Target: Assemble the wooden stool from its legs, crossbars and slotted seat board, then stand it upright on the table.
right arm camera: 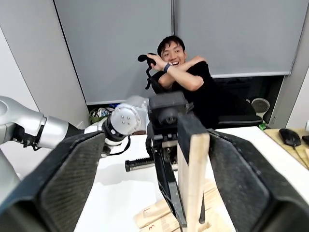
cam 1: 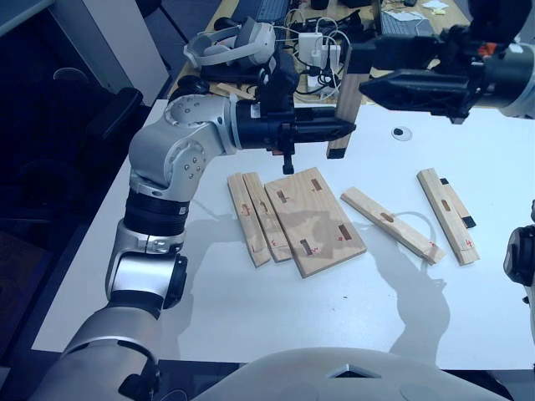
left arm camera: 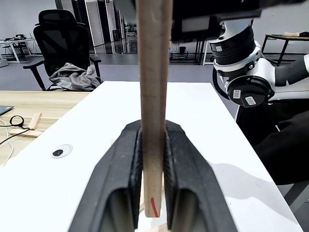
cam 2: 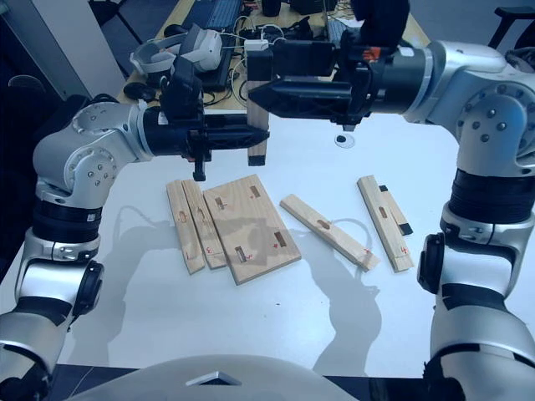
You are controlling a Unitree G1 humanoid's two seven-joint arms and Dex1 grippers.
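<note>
Left end effector (cam 1: 341, 128) is held level above the counter (cam 1: 468, 309), its two fingers pinching a wooden leg (cam 1: 345, 104) near the leg's lower half; the left wrist view shows both pads (left arm camera: 176, 159) pressed flat against the leg's opposite faces. The leg stands upright in the air, clear of the counter, at 12 o'clock from the seat board (cam 1: 313, 221). Right end effector (cam 2: 259, 88) is level at the leg's upper part, coming in from 3 o'clock, with its fingers (right arm camera: 72, 169) spread wide to either side of the leg and not touching it. The seat board lies flat at mid-counter, slotted face up. Two slats (cam 1: 248, 219) lie side by side at the board's 9 o'clock, touching each other, the inner one against the board's edge. A third slat (cam 1: 391, 224) lies aslant at 3 o'clock, apart from the board, and a fourth slat (cam 1: 449, 215) lies farther out at 3 o'clock. A round grommet (cam 1: 402, 132) sits in the counter at 1 o'clock from the board. A headset (cam 1: 230, 43) and cables lie on the desk behind, at 12 o'clock
</note>
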